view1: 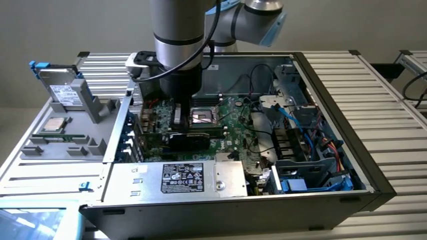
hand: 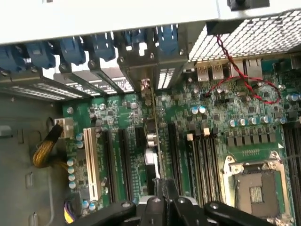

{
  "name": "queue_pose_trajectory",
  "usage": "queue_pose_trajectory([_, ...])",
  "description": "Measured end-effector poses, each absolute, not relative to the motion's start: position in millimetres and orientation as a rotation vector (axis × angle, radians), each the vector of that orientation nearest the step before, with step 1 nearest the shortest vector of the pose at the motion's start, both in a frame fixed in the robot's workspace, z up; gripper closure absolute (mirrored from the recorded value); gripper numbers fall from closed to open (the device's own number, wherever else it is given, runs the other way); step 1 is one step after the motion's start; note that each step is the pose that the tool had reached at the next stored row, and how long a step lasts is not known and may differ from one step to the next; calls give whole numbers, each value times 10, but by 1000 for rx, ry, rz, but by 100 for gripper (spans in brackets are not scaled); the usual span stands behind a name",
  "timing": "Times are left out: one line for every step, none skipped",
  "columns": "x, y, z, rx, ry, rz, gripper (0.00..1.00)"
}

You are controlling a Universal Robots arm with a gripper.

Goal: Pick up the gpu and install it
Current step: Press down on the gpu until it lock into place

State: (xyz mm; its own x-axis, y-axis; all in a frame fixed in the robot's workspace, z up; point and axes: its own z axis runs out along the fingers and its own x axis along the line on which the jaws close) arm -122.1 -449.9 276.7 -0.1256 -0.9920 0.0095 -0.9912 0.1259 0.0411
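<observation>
Grey slatted bench (view1: 387, 100) holds open computer case (view1: 333, 145) | gripper (hand: 160, 200) pinched tight on card (hand: 153, 141) | card stands on edge over big board's (hand: 211, 127) slot, near case's back wall, ready to fit.

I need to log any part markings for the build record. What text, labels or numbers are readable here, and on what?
None can be read.
Black label on the power supply: white print and symbols, too small to read.
White label on the drive standing in the grey tray: blurred.
Motherboard: printed markings too fine to make out.
</observation>
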Motion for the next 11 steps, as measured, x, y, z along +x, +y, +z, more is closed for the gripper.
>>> queue_pose_trajectory([-1221, -4501, 2810, 2054, -2331, -39, 88])
queue_pose_trajectory([-1223, -4501, 2848, 2053, -2330, -39, 88])
queue_pose_trajectory([-1225, -4501, 2888, 2053, -2330, -40, 88])
queue_pose_trajectory([-1226, -4501, 2914, 2053, -2330, -40, 88])
queue_pose_trajectory([-1226, -4501, 2918, 2053, -2328, -42, 88])
queue_pose_trajectory([-1226, -4501, 2918, 2053, -2328, -42, 88])
queue_pose_trajectory([-1226, -4501, 2918, 2053, -2328, -42, 88])
queue_pose_trajectory([-1226, -4501, 2918, 2053, -2328, -42, 88])
queue_pose_trajectory([-1226, -4501, 2918, 2053, -2328, -42, 88])
queue_pose_trajectory([-1226, -4501, 2918, 2053, -2328, -42, 88])
queue_pose_trajectory([-1226, -4501, 2918, 2053, -2328, -42, 88])
